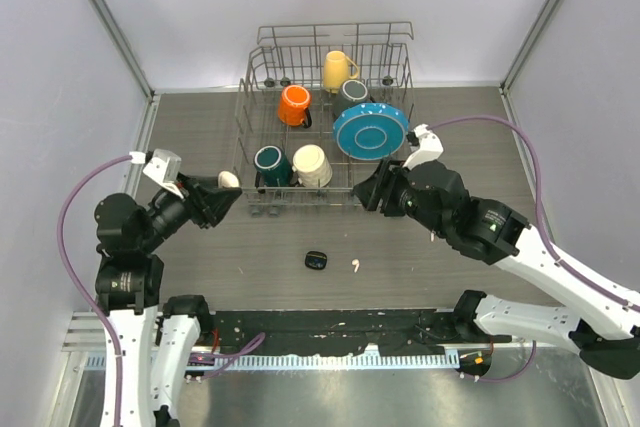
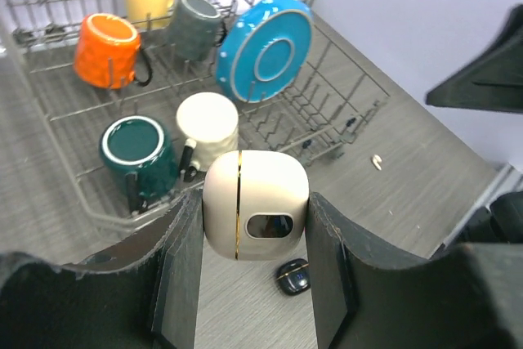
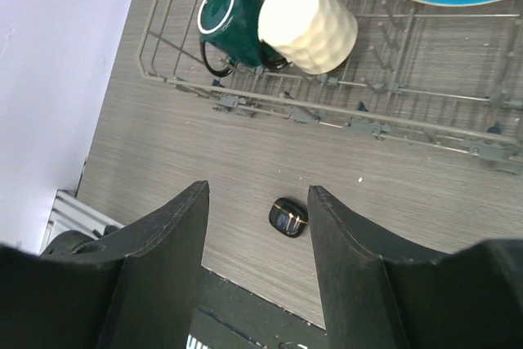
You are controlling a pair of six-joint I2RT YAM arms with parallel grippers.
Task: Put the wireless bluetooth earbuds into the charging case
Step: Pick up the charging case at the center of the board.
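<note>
Holding the white charging case [image 2: 256,214] up off the table [image 1: 270,247], the left jaws are clamped on its sides, and the lid looks shut. The right jaws are partly apart and empty, hovering by the rack's front edge, behind a small black case-like thing [image 3: 288,218]. One white earbud [image 1: 355,267] lies near it. My guess is we're pre-insertion: the case needs opening, then the right arm grabs the bud.

Overhead view looks down; both close wrist views face the shared dish rack [image 1: 300,152].
</note>
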